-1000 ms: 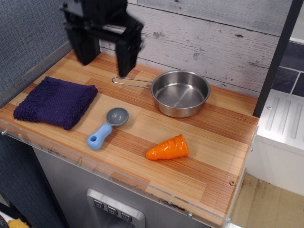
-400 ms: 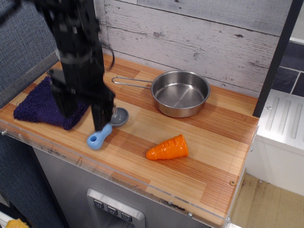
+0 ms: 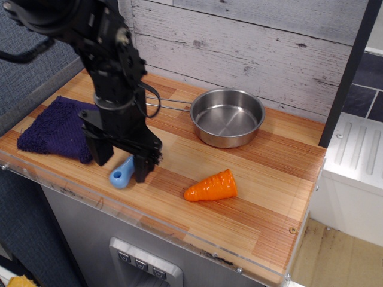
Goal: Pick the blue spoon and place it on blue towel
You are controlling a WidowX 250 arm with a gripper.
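The blue spoon (image 3: pixel 122 173) lies on the wooden counter; only its light-blue handle end with the hole shows, and its grey bowl is hidden behind my gripper. My gripper (image 3: pixel 121 165) is low over the spoon, open, with one black finger (image 3: pixel 101 152) left of the handle and the other (image 3: pixel 143 166) right of it. The blue towel (image 3: pixel 51 127), a dark navy-purple knitted cloth, lies folded at the counter's left end, partly hidden by the gripper.
A steel long-handled pan (image 3: pixel 228 117) stands at the back middle. An orange toy carrot (image 3: pixel 212 186) lies right of the spoon. The counter's front edge (image 3: pixel 149 230) has a clear plastic lip. A wooden plank wall runs behind.
My gripper has come down from high at the back left to the counter and now straddles the spoon's handle. The spoon, towel, pan and carrot have not moved.
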